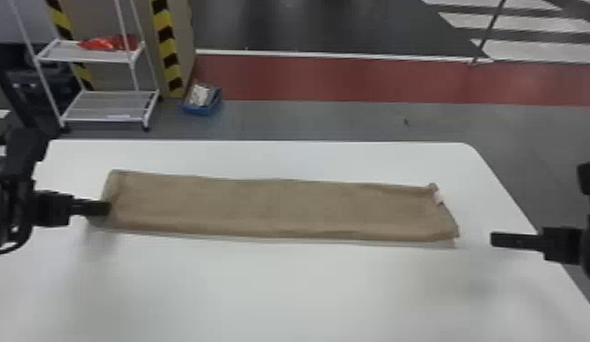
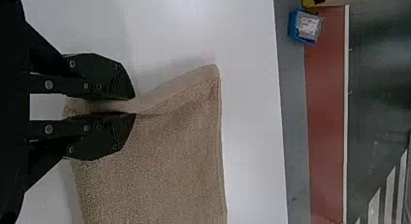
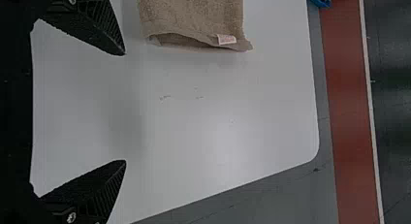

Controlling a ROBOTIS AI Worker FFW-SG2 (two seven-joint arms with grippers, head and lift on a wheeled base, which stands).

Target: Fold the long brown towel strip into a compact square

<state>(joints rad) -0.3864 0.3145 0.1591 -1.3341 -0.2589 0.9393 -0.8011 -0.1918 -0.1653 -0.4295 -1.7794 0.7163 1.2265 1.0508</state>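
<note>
Left end effector [image 1: 106, 208] narrowly pinches towel [image 1: 280, 207]; right end effector [image 1: 493, 239] gapes wide

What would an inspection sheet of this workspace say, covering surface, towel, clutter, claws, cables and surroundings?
Surface: white table, a few small dark marks
Towel: brown strip, stretched out left to right
Clutter: blue bin on the floor beyond
Left claw: at the towel's left end, cloth between close-set fingers
Right claw: open, off the right end
Cables: black loop by the left claw, possibly one
Surroundings: white rack, striped posts, red floor band
</note>
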